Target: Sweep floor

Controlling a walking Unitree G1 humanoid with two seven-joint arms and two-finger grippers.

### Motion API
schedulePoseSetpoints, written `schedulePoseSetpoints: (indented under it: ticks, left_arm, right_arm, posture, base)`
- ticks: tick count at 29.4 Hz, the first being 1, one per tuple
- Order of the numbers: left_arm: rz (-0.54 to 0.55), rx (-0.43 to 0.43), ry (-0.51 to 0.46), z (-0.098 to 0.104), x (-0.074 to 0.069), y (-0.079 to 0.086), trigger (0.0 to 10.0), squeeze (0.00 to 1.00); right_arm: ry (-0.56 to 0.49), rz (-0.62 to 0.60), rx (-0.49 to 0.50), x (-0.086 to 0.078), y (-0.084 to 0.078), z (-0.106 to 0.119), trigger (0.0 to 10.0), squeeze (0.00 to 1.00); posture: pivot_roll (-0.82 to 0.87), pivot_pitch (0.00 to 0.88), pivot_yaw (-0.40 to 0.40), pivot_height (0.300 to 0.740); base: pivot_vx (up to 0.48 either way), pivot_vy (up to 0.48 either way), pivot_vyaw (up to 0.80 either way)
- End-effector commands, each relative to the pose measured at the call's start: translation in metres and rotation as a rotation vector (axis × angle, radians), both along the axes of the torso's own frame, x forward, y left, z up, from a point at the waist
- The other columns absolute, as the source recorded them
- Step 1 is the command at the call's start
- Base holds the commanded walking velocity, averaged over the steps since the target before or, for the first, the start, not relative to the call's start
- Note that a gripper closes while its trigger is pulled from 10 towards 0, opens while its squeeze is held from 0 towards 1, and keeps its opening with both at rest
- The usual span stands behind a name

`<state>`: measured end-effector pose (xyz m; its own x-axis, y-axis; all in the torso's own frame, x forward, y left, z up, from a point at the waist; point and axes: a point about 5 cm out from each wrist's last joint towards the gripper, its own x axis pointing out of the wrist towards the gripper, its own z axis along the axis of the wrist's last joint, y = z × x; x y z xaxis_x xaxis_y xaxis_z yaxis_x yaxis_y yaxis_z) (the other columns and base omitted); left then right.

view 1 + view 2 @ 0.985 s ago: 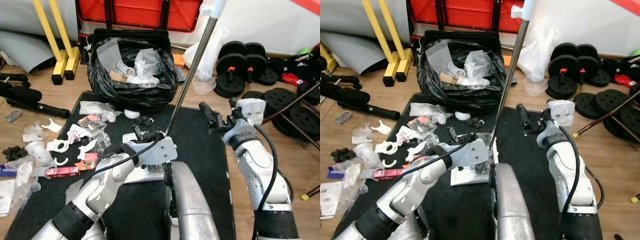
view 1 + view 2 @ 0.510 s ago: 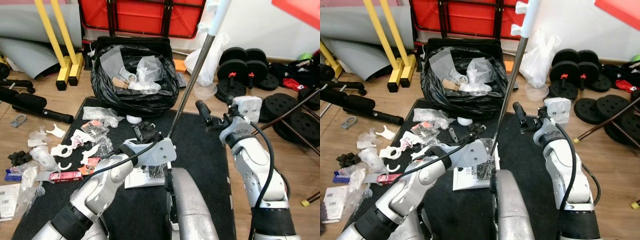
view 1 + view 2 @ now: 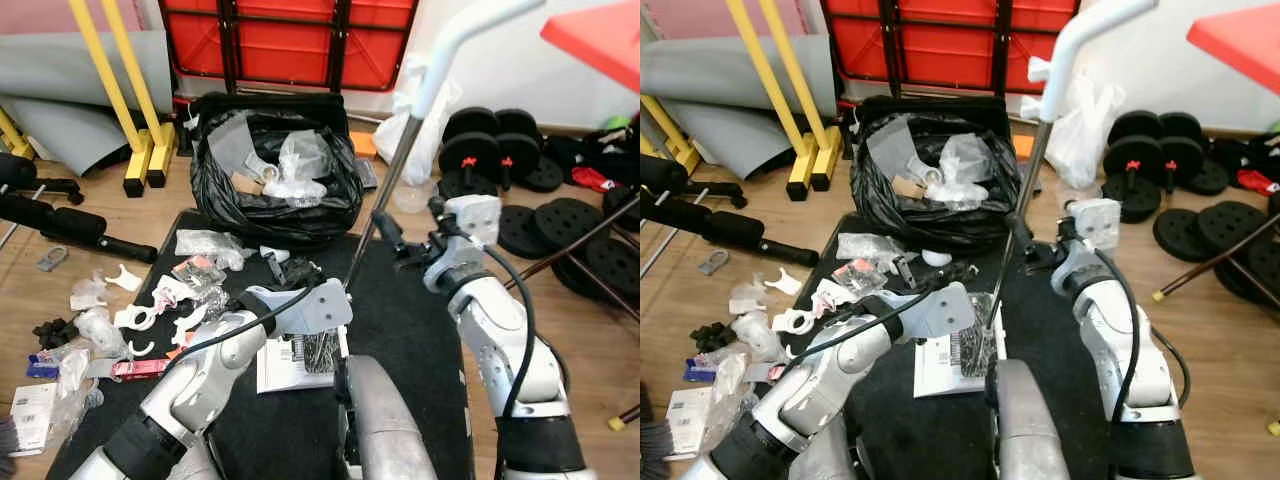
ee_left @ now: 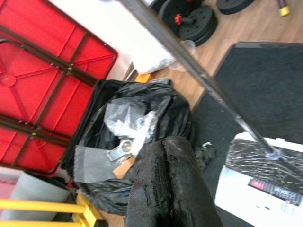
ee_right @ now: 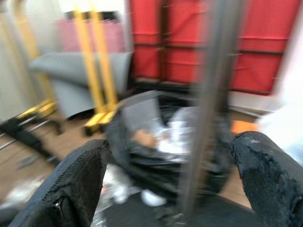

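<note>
The silver left arm (image 3: 200, 375) reaches forward with its elbow bent, its black two-fingered left gripper (image 4: 170, 189) showing fingers pressed together. The silver right arm (image 3: 500, 340) rises upright, bent at the wrist, its black right gripper (image 5: 175, 170) spread wide, fingers well apart.

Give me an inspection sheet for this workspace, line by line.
Surface: black floor mat on wooden floor.
Job's things: metal broom pole; clear plastic-wrapped packet on white paper sheet.
Clutter: white plastic scraps on the robot's left; full black rubbish bag.
Grippers: right pincer open around the pole; left pincer shut.
Cables: black cable on right arm.
Surroundings: black weight plates, red folded table, yellow stand.
</note>
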<state>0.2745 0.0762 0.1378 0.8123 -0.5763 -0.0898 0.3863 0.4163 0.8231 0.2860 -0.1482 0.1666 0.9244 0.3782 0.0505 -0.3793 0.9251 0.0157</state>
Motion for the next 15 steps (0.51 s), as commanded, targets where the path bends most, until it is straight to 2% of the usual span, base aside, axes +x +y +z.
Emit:
schedulePoseSetpoints:
  ticks: [1,4,15]
  left_arm:
    - [0.002,0.008,0.011,-0.006,-0.002,0.0,10.0,0.0]
    - [0.002,0.008,0.012,-0.006,-0.001,-0.001,10.0,0.0]
    - [0.003,0.007,0.012,-0.007,0.0,-0.002,10.0,0.0]
  right_arm:
    - [0.028,0.056,-0.013,-0.005,0.005,-0.004,10.0,0.0]
    - [0.029,0.134,-0.064,-0.011,0.01,-0.006,10.0,0.0]
    - [-0.001,0.122,-0.061,-0.009,0.0,0.002,10.0,0.0]
  posture:
    - [-0.16,0.068,-0.111,0.605]
    - [-0.16,0.065,-0.112,0.615]
    - [-0.17,0.057,-0.107,0.64]
  base:
    - [0.0,0.0,0.0]
    - [0.0,0.0,0.0]
    - [0.0,0.0,0.0]
